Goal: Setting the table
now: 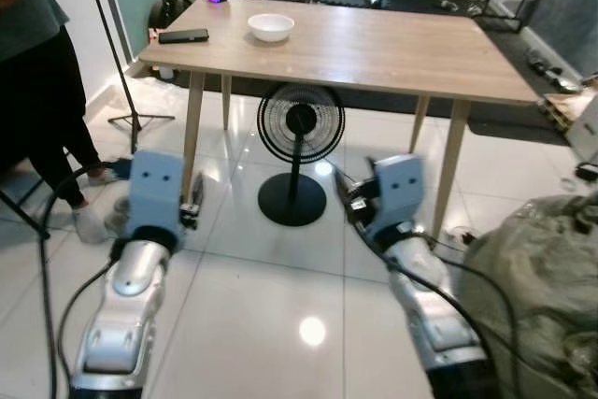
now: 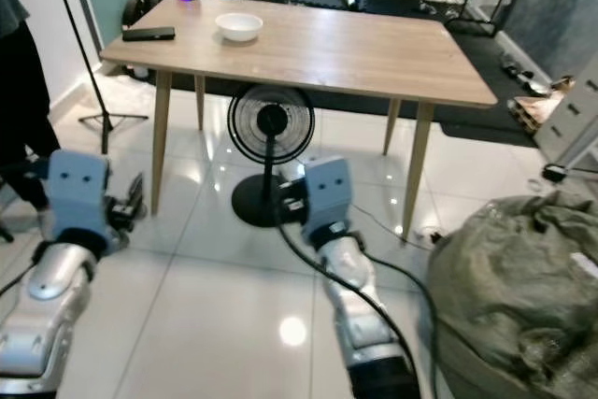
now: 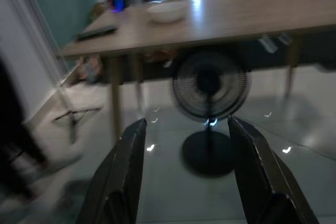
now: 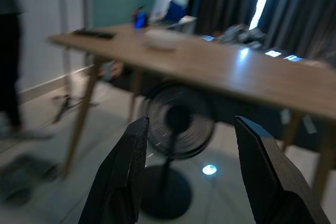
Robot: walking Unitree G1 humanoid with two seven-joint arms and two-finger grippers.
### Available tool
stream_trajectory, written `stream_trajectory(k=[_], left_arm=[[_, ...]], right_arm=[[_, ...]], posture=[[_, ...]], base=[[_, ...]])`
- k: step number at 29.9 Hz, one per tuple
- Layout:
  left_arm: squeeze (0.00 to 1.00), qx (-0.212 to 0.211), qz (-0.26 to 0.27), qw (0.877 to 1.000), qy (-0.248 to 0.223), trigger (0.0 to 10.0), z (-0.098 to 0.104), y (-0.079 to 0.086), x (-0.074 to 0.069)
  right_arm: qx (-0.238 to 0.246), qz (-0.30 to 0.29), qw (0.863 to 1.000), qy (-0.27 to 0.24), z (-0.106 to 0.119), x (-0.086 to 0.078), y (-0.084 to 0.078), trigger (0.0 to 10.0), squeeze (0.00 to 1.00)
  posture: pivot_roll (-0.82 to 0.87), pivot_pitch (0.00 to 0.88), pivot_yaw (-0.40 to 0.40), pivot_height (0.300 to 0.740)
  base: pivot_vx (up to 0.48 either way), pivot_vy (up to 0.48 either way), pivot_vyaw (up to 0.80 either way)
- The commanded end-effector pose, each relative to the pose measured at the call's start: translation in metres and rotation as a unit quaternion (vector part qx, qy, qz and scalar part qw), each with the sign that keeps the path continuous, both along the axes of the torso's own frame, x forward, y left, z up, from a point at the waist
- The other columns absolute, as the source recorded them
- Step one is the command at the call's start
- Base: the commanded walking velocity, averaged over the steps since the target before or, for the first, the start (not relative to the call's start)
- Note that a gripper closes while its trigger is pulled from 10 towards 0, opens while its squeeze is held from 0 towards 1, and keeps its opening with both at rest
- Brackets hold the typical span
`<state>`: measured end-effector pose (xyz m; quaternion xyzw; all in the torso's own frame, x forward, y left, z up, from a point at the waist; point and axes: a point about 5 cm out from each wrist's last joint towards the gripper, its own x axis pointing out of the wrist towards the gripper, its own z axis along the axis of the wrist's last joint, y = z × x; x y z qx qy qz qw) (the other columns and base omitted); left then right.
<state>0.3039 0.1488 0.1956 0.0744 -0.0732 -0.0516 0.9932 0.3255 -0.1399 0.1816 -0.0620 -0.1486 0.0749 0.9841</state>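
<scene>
Wooden table (image 1: 392, 53) ahead; person (image 1: 37, 91) stands off its left end. Black fan (image 1: 300, 151) on floor under table. Left gripper (image 3: 189, 177) & right gripper (image 4: 191, 177) low in front of table, both wide, empty. White bowl (image 1: 271, 27) on table's far left, phone (image 1: 183, 36) beside it

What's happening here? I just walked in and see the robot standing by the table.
Nothing is being handled yet. The robot faces the wooden table with both arms raised low in front of it; the left tool and right tool are open and empty. On the table sit a white bowl and a dark flat device near the far left end. A black fan stands on the floor under the table, and a person stands at the left.
</scene>
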Motion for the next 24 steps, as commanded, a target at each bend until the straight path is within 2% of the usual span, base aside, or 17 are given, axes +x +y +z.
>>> stream_trajectory(k=[1,2,4,7,24], left_arm=[[0.0,-0.003,-0.013,1.0,0.011,10.0,-0.004,0.0,0.003],[0.0,-0.003,-0.013,1.0,0.011,10.0,-0.004,0.0,0.003],[0.0,-0.005,-0.034,0.999,0.009,10.0,-0.002,-0.008,0.008],[0.0,-0.007,-0.04,0.999,0.008,10.0,-0.001,-0.01,0.009],[0.0,0.001,-0.04,0.999,0.001,10.0,-0.001,-0.009,0.008]], right_arm=[[0.01,-0.015,1.0,-0.008,0.001,-0.001,-0.007,10.0,0.0],[0.01,-0.015,1.0,-0.008,0.001,-0.001,-0.007,10.0,0.0],[0.011,-0.032,0.999,-0.017,0.003,-0.004,-0.018,10.0,0.0],[0.01,-0.033,0.999,-0.019,0.003,-0.006,-0.02,10.0,0.0],[0.018,-0.001,1.0,-0.024,0.004,-0.005,-0.005,10.0,0.0]], posture=[[0.04,0.0,0.049,0.74],[0.04,0.0,0.049,0.74],[0.01,0.0,0.067,0.74],[0.01,0.0,0.067,0.74],[0.02,0.0,0.064,0.74]], base=[[0.48,0.0,0.0],[0.48,0.0,0.0],[0.48,0.0,0.0],[0.48,0.0,0.0],[0.48,0.0,0.0]])
